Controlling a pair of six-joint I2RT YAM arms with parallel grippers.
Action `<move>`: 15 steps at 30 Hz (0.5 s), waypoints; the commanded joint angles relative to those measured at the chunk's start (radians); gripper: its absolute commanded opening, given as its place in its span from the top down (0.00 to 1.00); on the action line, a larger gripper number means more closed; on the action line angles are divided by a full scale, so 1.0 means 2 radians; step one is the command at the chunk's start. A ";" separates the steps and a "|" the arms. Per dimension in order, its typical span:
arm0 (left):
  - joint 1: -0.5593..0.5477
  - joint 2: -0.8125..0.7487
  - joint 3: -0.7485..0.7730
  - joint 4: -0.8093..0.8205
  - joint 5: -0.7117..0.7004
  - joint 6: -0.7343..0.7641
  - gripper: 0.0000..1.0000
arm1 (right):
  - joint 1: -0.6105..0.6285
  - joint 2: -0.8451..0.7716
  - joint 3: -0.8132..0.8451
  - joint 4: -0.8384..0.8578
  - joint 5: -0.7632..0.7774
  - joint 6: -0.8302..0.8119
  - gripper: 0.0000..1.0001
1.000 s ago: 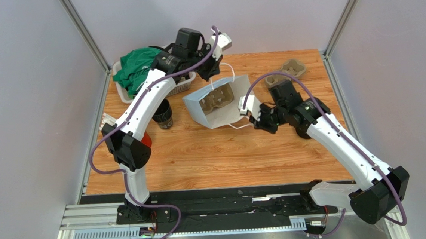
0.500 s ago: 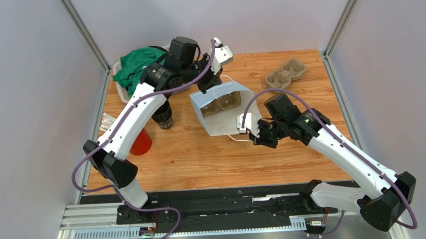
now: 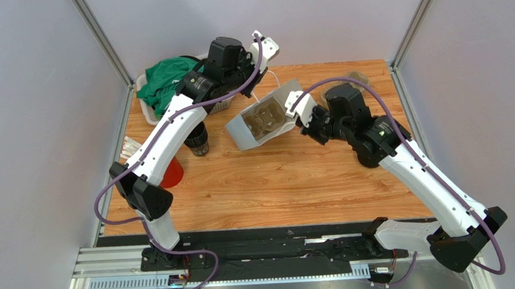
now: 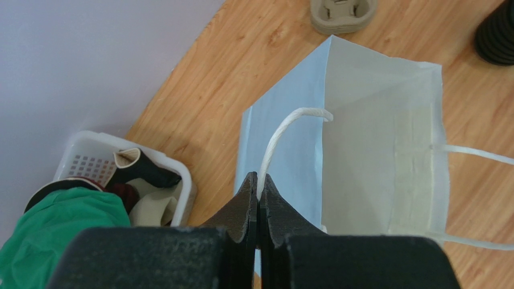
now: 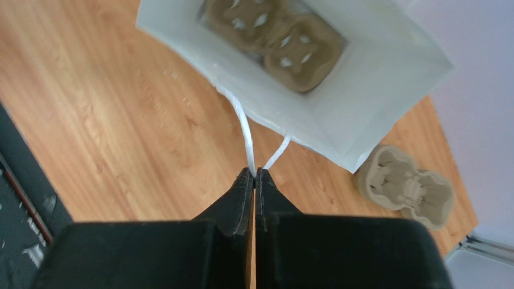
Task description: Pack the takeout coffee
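Top external view: the small black paper takeout coffee cup with black lid (image 3: pixel 198 141) stands left of centre on the wooden table (image 3: pixel 290 183), partly hidden under the left arm; just right of it is the bag
Bag: one white paper carrier bag with cord handles (image 3: pixel 259 124) at upper centre, mouth held open and tipped toward the camera; one brown moulded-pulp cup tray (image 5: pixel 274 36) lies inside it
Left gripper (image 4: pixel 258 183): fingers pressed together, pinching the bag's far cord handle (image 4: pixel 283 129)
Right gripper (image 5: pixel 254 177): fingers pressed together, pinching the near cord handle (image 5: pixel 244 129)
Step in hand: judged to be spreading the bag open between both arms; the coffee is not yet packed
Next move: likely one arm must let its handle go, grasp the cup upright and lower it into a tray pocket without the bag collapsing
Count: two black cups, the second partly under the right arm; one red cup (image 3: pixel 169 172) at lower left; two pulp trays, the second (image 5: pixel 405 186) loose on the table; one white basket (image 4: pixel 130 174) of green cloth (image 3: pixel 167 79) at upper left
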 commanded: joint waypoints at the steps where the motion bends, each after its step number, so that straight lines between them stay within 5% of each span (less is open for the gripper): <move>1: 0.002 0.014 0.041 0.034 -0.047 -0.019 1.00 | 0.002 0.024 0.065 0.070 0.071 0.052 1.00; 15: 0.001 0.137 0.177 0.060 -0.085 0.017 0.98 | 0.008 0.057 0.089 0.101 0.067 0.082 1.00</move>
